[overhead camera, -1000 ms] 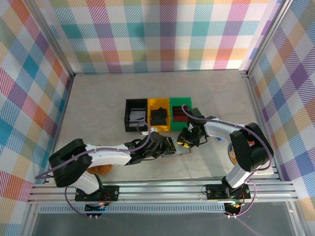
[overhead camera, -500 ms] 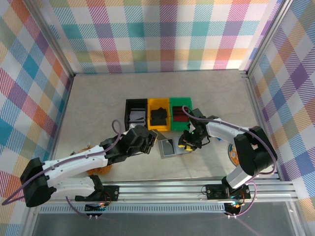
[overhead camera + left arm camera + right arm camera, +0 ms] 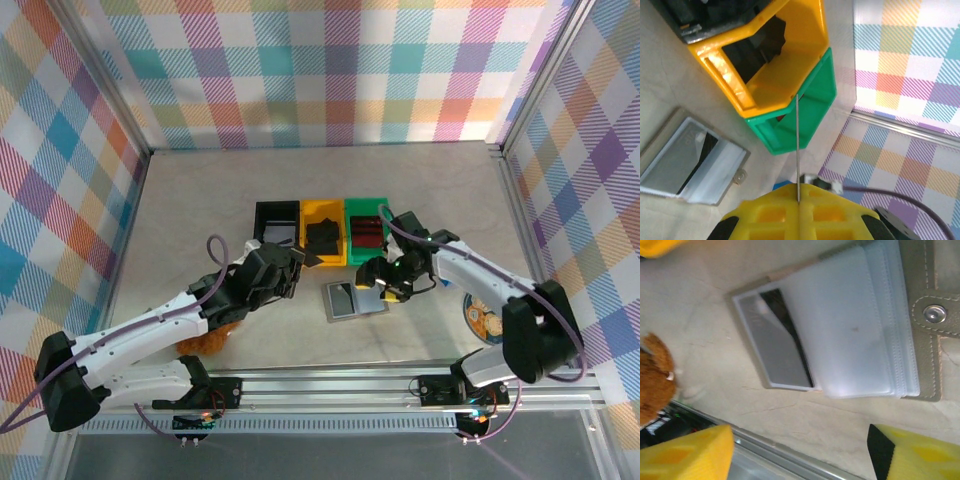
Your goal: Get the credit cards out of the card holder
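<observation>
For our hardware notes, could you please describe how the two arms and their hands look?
The left arm and right arm have white links, black joints and a purple cable each. The left hand and right hand have yellow fingers.

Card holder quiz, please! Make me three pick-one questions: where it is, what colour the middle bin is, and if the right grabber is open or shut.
1. Where is the card holder?
A: in the green bin. B: flat on the table, in front of the bins. C: leaning against the wall.
2. The middle bin is:
A: yellow. B: blue. C: white.
3. The right gripper is:
A: shut on the card holder. B: shut on a bin. C: open.

Answers:
B, it lies opened out on the table.
A, the yellow bin sits between the black bin and the green bin.
C, its fingers stand far apart.
</observation>
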Tool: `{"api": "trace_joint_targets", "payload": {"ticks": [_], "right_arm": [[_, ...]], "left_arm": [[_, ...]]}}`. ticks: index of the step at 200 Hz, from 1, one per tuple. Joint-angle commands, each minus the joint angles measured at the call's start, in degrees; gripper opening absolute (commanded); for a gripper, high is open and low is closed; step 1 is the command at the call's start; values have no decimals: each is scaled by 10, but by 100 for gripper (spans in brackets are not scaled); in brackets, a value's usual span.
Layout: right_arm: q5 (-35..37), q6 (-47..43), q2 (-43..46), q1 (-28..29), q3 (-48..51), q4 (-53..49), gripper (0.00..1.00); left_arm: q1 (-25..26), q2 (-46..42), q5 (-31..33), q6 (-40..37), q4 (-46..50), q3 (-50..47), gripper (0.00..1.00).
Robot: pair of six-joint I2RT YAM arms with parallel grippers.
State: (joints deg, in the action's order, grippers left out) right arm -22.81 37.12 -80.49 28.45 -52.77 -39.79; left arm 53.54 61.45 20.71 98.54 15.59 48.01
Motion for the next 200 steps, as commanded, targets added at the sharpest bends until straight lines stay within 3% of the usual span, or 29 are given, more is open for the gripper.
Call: {"api": "trace_joint_targets", "payload": {"ticks": [1, 37, 69, 101, 121, 154, 200], "right_arm": [[19, -22, 53, -4, -28, -35, 82], [40, -28, 104, -4, -32, -46, 94], [106, -34, 160, -5, -16, -41, 100], [109, -44, 229, -6, 16, 7, 99], [99, -47, 264, -6, 30, 39, 99], [84, -50, 307, -6, 47, 75, 99], [72, -51, 331, -6, 62, 95, 99]], "left_arm": [[-5, 4, 68, -43, -36, 14, 0], [-13, 27, 46, -87, -239, -58, 0], [-25, 9, 3, -245, -413, -126, 0], [-28, -15, -66, -432, -527, -175, 0], [-27, -15, -92, -459, -578, -207, 0], [-27, 28, -91, -476, -794, -285, 0], [-27, 87, -91, -494, -894, -294, 0]]}}
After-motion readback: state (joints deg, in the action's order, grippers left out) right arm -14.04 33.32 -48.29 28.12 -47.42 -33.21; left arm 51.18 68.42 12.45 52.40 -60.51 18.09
